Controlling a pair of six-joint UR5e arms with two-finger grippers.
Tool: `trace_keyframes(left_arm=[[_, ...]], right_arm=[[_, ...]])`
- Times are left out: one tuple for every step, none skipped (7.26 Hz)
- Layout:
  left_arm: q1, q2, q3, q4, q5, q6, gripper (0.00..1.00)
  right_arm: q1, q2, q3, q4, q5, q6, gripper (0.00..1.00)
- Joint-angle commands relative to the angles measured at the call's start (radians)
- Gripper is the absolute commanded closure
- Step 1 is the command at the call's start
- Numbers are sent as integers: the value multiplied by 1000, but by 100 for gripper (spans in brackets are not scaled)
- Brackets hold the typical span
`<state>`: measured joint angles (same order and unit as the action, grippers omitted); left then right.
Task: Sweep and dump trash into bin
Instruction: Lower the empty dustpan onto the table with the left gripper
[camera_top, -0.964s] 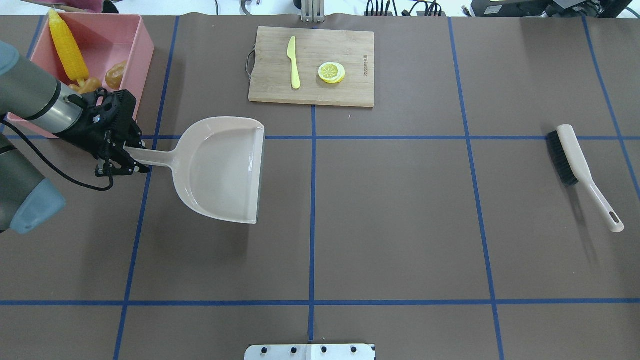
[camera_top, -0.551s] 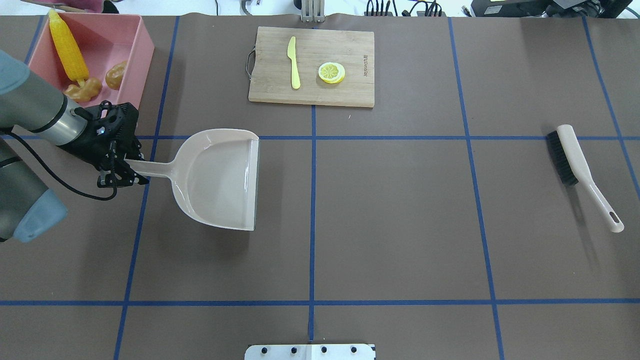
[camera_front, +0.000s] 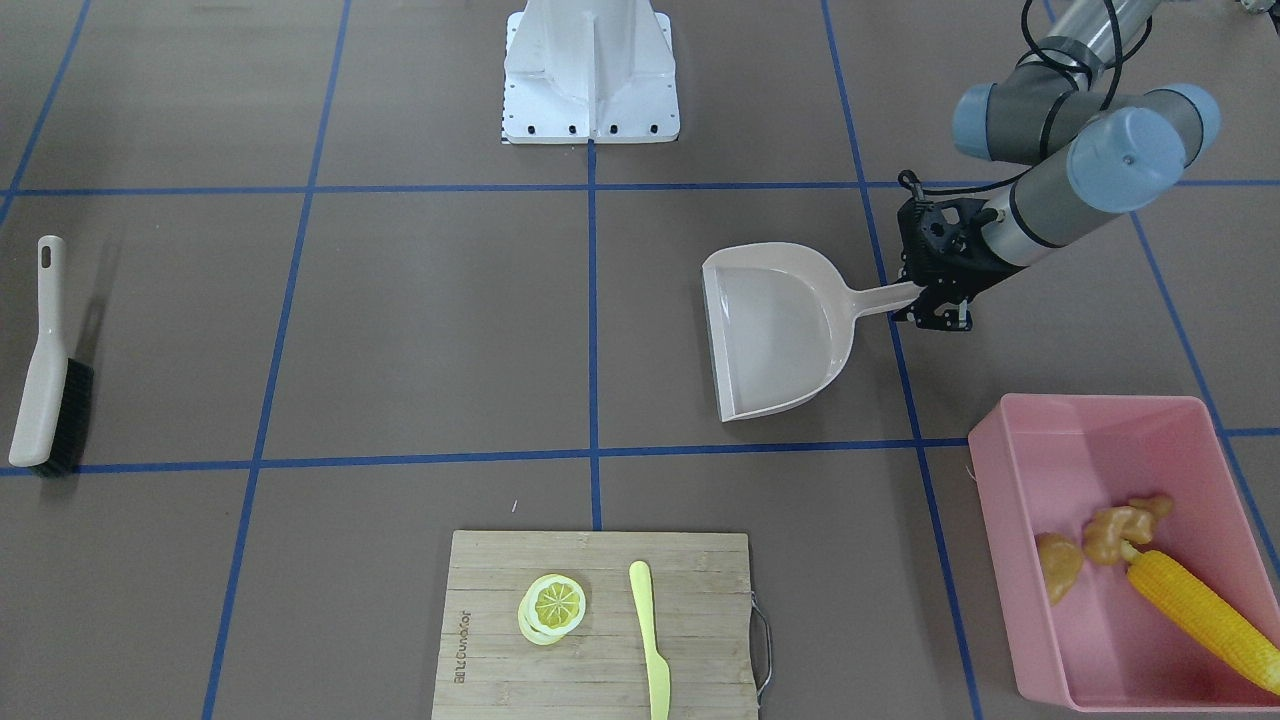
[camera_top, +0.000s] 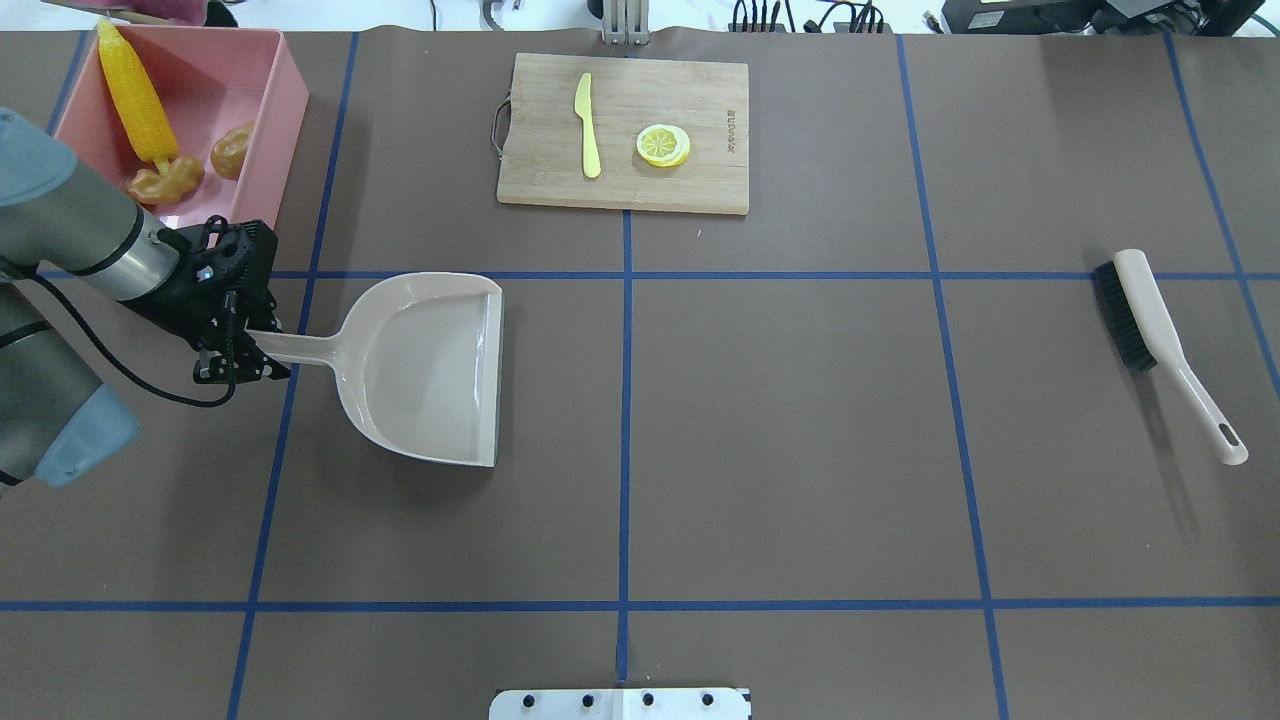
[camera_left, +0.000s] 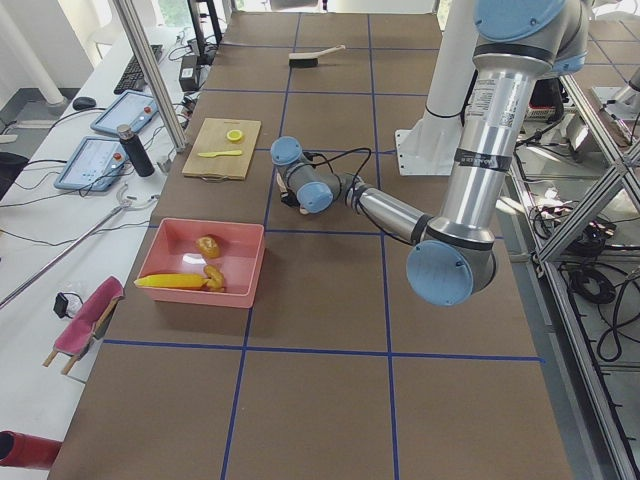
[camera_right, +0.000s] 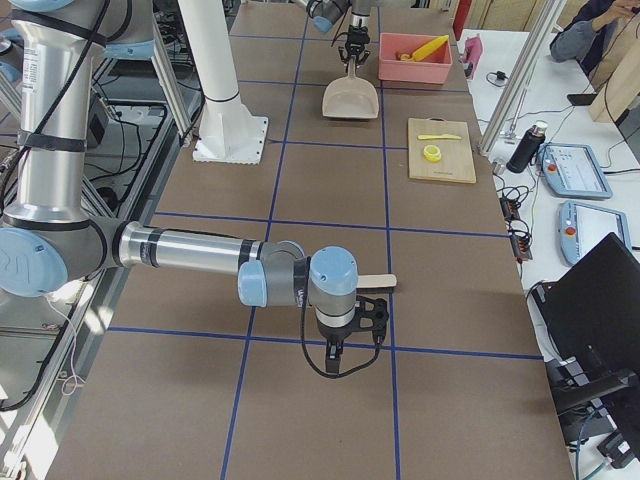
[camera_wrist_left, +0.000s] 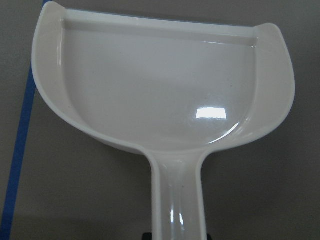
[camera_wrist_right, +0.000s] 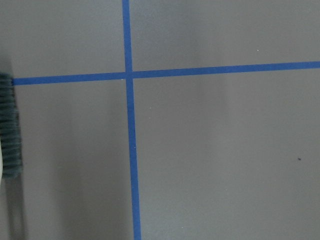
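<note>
The pink bin (camera_top: 285, 120) stands at the far left and holds the yellow corn cob (camera_top: 135, 95), the brownish-orange potato lump (camera_top: 232, 150) and the tan ginger root (camera_top: 165, 180). They also show in the front view: bin (camera_front: 1000, 500), corn (camera_front: 1195, 605), potato (camera_front: 1058, 565), ginger (camera_front: 1120, 525). My left gripper (camera_top: 245, 345) is shut on the handle of the empty beige dustpan (camera_top: 430, 370), just in front of the bin. The pan fills the left wrist view (camera_wrist_left: 160, 85). My right gripper (camera_right: 345, 335) shows only in the right side view, near the brush; it is open.
A brush (camera_top: 1150, 320) with black bristles lies at the right; its bristles edge the right wrist view (camera_wrist_right: 10, 130). A wooden cutting board (camera_top: 700, 90) at the far middle carries a pale yellow knife (camera_top: 588, 125) and a lemon slice (camera_top: 663, 145).
My left gripper has carried the dustpan away from the bin, toward the robot and slightly left. The brush and the board have not moved.
</note>
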<state>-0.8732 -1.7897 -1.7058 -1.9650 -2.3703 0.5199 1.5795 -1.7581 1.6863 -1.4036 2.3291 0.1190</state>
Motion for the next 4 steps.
trace_keyframes(left_arm=[[0,-2,9,-12,11,0,3],[-1,1,5,-23,8,-3,3],[-1,1,-3,-23,2,-7,2],[-3,3,-27,-20,0,-18,2]], right_arm=[[-18,-26,38,0,-19,-9,0],[-18,-27,46,0,-19,-9,0],[-18,-32,43,11,-19,-7,0],[-18,-32,38,12,-17,-7,0]])
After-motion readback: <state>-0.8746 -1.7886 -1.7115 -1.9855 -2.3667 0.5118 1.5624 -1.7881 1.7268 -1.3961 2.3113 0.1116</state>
